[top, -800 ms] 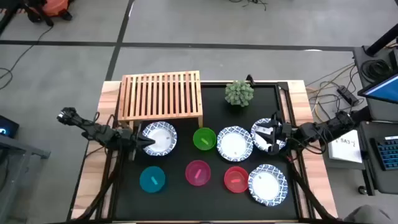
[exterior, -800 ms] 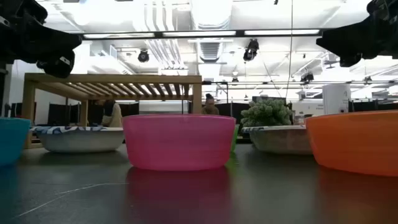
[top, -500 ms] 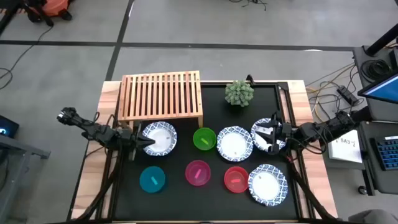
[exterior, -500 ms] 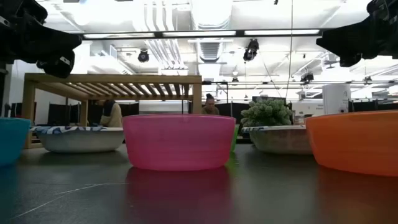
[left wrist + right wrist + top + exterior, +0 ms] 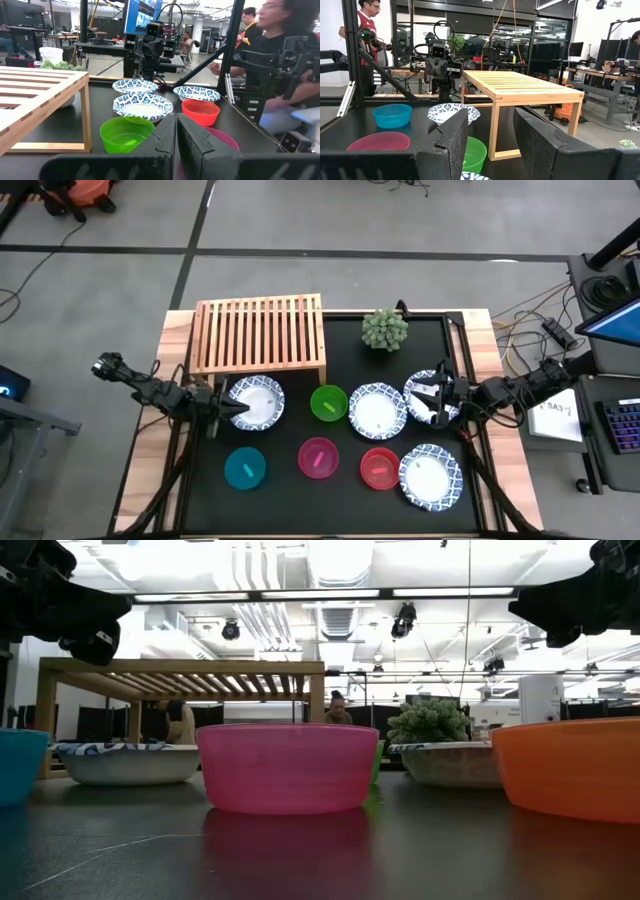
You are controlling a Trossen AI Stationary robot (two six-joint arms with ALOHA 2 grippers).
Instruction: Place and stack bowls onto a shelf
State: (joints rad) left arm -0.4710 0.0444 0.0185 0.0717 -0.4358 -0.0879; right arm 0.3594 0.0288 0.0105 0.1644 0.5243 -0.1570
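The light-wood shelf (image 5: 260, 332) stands on its legs at the mat's far left. In front of it, four white blue-rimmed bowls (image 5: 256, 401) (image 5: 377, 411) (image 5: 428, 395) (image 5: 430, 476) rest on their bases. So do the green bowl (image 5: 328, 403), teal bowl (image 5: 245, 468), pink bowl (image 5: 318, 458) and red bowl (image 5: 379, 468). My left gripper (image 5: 232, 408) (image 5: 176, 140) is shut and hovers by the left white bowl's left rim. My right gripper (image 5: 437, 395) (image 5: 492, 145) is open over the right-hand white bowl. The low view shows both grippers raised above the table (image 5: 60, 600) (image 5: 590, 590).
A small green potted plant (image 5: 384, 328) stands at the far edge, right of the shelf. The black mat (image 5: 340, 500) is bare along its near edge. People show in the room beyond the table, one close behind the right side (image 5: 280, 55).
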